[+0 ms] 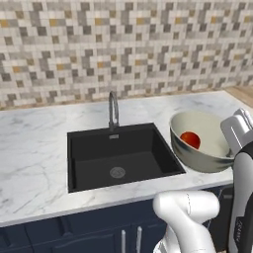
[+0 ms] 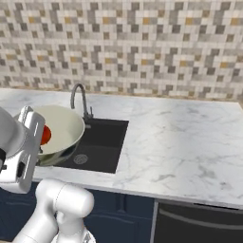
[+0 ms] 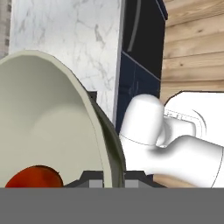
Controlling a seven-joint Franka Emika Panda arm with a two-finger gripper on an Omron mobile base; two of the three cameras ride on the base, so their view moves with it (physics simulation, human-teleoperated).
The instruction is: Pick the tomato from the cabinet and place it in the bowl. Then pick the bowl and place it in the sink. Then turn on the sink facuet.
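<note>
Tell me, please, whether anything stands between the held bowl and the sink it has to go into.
Nothing visible does. The bowl, tomato inside, hangs tilted in the end effector beside the sink. The basin is bare, and the faucet stands behind it, off the path.

base views flank sink, sharing it

A white, grey-veined marble worktop is seen running along the tiled wall. A black rectangular sink is set into it, with a round drain in its floor. A slim grey faucet is mounted upright on the worktop at the sink's rear edge. Navy doors are fitted beneath the worktop.
</note>
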